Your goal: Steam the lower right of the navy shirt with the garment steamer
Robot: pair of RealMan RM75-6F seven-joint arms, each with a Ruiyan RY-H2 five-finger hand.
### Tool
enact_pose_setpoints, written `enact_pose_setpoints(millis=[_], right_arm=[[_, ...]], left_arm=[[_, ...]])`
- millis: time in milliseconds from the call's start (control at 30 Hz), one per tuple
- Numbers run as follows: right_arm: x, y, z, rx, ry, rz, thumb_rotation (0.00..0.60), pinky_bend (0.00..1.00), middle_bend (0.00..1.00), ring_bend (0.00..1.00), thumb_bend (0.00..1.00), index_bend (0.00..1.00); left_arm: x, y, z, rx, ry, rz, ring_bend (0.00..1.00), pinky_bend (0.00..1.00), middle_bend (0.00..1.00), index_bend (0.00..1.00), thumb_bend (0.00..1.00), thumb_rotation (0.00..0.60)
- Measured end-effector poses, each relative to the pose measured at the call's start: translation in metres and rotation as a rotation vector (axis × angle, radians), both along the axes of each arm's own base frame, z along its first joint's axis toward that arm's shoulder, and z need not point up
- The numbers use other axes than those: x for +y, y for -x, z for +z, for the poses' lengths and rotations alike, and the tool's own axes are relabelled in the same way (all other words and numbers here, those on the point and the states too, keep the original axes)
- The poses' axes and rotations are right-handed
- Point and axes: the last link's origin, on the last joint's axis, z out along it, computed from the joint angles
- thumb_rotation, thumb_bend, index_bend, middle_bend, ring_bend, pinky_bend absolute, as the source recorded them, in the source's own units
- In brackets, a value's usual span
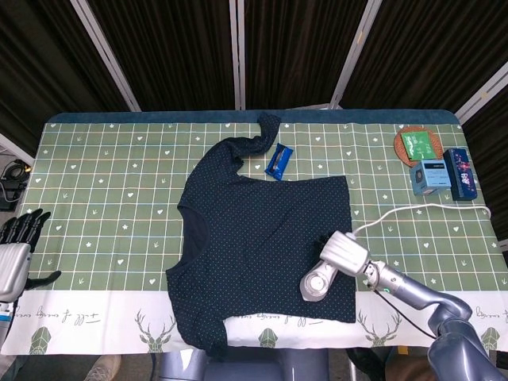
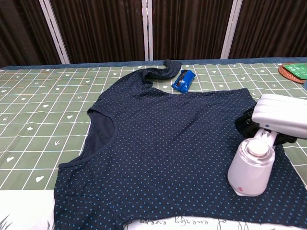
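**Steamer over the shirt's lower right corner**

The steamer point(image 1: 328, 267) sits over the lower right part of the shirt point(image 1: 266, 246), near the hem and the right edge. In the chest view its white head point(image 2: 251, 167) points down at the fabric; whether it touches the cloth cannot be told. Its pale handle point(image 2: 280, 115) runs off to the right. The right hand point(image 2: 249, 125) grasps that handle; the hand's white back shows in full, covering much of it. A white cord point(image 1: 413, 213) trails from the steamer across the table toward the right edge.

The shirt, navy with small dots, lies spread flat in the middle of the table point(image 1: 103, 198), its neckline to the left and one sleeve bunched toward the far side. The lower left corner hangs over the near edge.

The left hand point(image 1: 17, 238) is at the table's left edge, well apart from the shirt, released, with dark fingers spread and holding nothing.

A blue packet point(image 1: 278, 160) lies just beside the bunched sleeve. At the far right are a round mat point(image 1: 418, 146) with a green item on it, a blue box point(image 1: 431, 176) and a dark blue box point(image 1: 459, 174).
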Motion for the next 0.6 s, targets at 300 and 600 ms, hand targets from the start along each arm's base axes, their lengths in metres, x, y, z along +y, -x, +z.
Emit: enact_pose_setpoints(millis=[300, 600], right_arm=[[-0.014, 0.018, 0.018, -0.016, 0.060, -0.137, 0.600, 0.88, 0.61, 0.63, 0.76, 0.75], [-0.006, 0.013, 0.012, -0.050, 0.022, -0.114, 0.600, 0.88, 0.61, 0.63, 0.74, 0.75]], left_arm=[[0.001, 0.000, -0.001, 0.001, 0.004, 0.002, 0.00, 0.00, 0.00, 0.00, 0.00, 0.600], [0.000, -0.001, -0.002, -0.013, 0.012, 0.000, 0.00, 0.00, 0.00, 0.00, 0.00, 0.600]])
